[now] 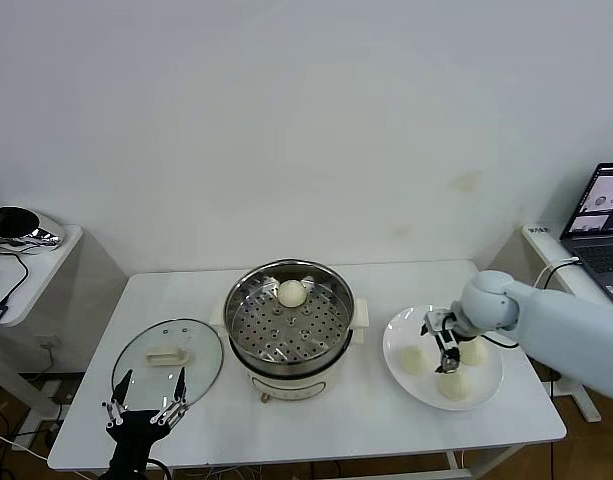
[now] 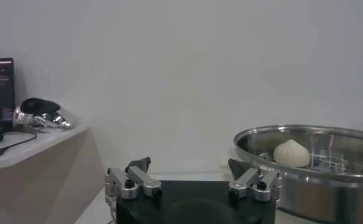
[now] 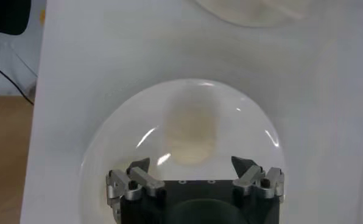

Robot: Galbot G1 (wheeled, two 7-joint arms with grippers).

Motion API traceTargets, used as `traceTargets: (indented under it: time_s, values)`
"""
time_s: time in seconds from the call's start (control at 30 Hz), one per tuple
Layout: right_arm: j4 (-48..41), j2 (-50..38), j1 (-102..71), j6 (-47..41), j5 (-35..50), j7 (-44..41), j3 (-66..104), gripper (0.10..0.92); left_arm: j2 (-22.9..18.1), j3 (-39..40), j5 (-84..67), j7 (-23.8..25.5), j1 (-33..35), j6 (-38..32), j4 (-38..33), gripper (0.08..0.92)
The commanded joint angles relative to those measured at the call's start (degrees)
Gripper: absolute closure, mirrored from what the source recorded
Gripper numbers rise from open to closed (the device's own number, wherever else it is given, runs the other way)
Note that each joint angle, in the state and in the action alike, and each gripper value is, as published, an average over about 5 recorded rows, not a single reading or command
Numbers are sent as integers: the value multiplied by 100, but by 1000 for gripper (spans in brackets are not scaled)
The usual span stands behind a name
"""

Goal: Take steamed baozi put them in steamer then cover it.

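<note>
White tabletop (image 1: 386, 420) holds the steamer (image 1: 289, 325) centrally; right gripper (image 1: 446, 352), fingers apart, hangs over the plate (image 1: 398, 332) at three o'clock, seemingly to collect a baozi (image 1: 414, 360), while left gripper (image 1: 144, 408) waits apart near the cover (image 1: 168, 355)

No readable text, label, brand, number or sign on anything here.

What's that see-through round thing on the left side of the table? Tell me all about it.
It is the steamer's cover: a round, clear glass lid with a thin metal rim and a cream-white rectangular handle at its centre. It lies flat on the white table, handle up, to the left of the steel steamer and not on it. The left claw hovers open over its near edge; it does not touch the glass.
</note>
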Motion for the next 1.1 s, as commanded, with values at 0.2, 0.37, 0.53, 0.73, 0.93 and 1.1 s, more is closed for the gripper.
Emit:
traceTargets:
  time_s: [0.2, 0.37, 0.53, 0.73, 0.93, 1.1]
  values:
    - [-578, 518, -679, 97, -293, 96, 526, 203, -12, 31, 11, 1, -18, -5, 31, 177]
    - [-567, 528, -665, 36, -368, 77, 574, 230, -11, 38, 19, -1, -24, -11, 46, 177]
    - [-538, 443, -623, -18, -378, 26, 604, 336, -20, 43, 20, -5, -32, -19, 56, 177]
    - [-348, 259, -531, -36, -267, -109, 640, 450, -26, 60, 33, -5, -36, -25, 50, 177]
    - [155, -174, 415, -109, 186, -268, 480, 495, -9, 73, 38, -5, -52, -21, 32, 177]
    - [467, -453, 1716, -223, 863, -385, -91, 499, 12, 85, 37, -5, -81, -15, 14, 177]
